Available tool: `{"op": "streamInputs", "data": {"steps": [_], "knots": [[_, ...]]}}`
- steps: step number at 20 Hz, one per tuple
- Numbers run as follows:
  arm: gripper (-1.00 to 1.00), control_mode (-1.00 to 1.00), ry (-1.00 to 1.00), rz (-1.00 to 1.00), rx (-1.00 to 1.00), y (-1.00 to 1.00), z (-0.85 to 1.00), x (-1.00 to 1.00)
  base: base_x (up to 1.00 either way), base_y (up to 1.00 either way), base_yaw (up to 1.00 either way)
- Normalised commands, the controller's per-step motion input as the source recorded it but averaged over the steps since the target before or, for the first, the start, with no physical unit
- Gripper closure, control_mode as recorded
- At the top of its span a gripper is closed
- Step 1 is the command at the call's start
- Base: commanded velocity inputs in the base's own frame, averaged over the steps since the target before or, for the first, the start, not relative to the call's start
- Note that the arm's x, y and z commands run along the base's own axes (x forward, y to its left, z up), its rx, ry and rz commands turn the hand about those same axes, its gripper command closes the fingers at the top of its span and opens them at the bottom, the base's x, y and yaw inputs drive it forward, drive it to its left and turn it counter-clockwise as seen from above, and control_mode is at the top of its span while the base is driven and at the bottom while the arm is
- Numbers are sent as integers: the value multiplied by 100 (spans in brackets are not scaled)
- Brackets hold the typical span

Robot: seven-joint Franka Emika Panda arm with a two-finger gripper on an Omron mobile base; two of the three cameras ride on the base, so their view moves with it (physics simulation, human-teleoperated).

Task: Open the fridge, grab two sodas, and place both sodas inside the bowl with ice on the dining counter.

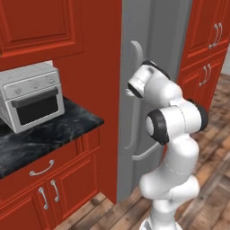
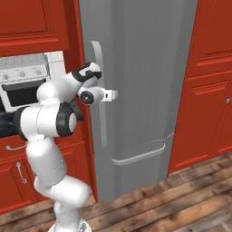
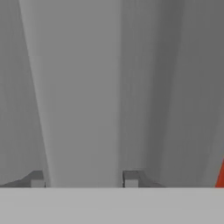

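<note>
grey metal: fridge door closed, filling the middle of both base views; red cabinets at its 3 o'clock
handle: long vertical bar handle on the door's left edge, running from about 11 down to 8 o'clock on the door in the right base view
hand: hand is at the bar, fingers apart; in the hand view the pale bar runs up between the two tips, one fingertip on each side
contact: can't tell if the pads touch the bar yet. Straddling it, not visibly clamped
arm: elbow folded, wrist reaching toward the door at roughly mid-handle height
step: step one, opening the fridge. Judging by the closed door, nothing further is done
sodas/bowl: no sodas out; presumably inside behind the door
next move: pinch the fingers onto the bar, then pull back along an arc about the hinge, which I'd guess sits on the door's right side
risk: straight pull instead of an arc may slip the tips off the bar
other: toaster oven on black marble worktop at 9 o'clock of the fridge, well clear of the swing
</note>
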Motion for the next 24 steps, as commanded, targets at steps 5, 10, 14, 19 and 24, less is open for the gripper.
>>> {"op": "streamInputs", "data": {"steps": [5, 10, 14, 19, 24], "knots": [[100, -100, 10, -16, 0, -100, 0, -26, 0, 0, 0], [100, -100, 10, -14, 0, -100, 6, -31, 0, 0, 0], [100, -100, 5, -7, 0, -100, 9, -27, 0, 0, 0], [100, -100, 5, -2, 0, -100, 20, -28, 0, 0, 0], [100, -100, 12, -5, 0, -100, 45, -33, 0, 0, 0]]}}
